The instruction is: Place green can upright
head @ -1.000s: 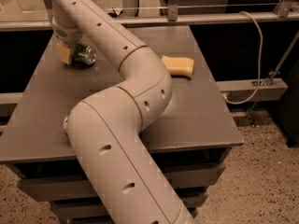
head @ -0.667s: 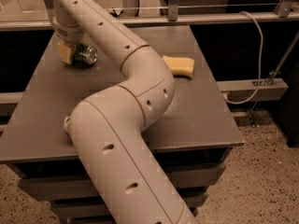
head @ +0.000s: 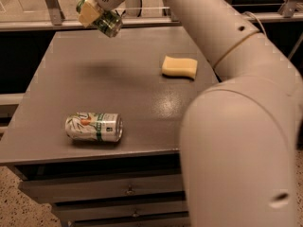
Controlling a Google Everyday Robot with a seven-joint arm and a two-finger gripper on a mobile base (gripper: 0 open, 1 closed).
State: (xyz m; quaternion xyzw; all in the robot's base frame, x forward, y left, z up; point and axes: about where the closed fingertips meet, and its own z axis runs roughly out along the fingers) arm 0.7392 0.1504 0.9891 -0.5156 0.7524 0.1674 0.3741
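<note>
The green can (head: 108, 23) is dark green with a silver end. It hangs tilted in the air above the far left part of the grey table (head: 128, 79). My gripper (head: 96, 14) is shut on it, with a yellowish finger pad against its side. The can's shadow falls on the tabletop below it. My arm (head: 236, 126) reaches in from the lower right and fills the right side of the view.
A mostly white can with green leaf and orange markings (head: 94, 126) lies on its side near the table's front left edge. A yellow sponge (head: 179, 66) lies on the right side. Drawers sit below the front edge. A railing runs behind the table.
The gripper held the green can down on the tabletop at the far left. Now the can is lifted clear of the table and tilted.
</note>
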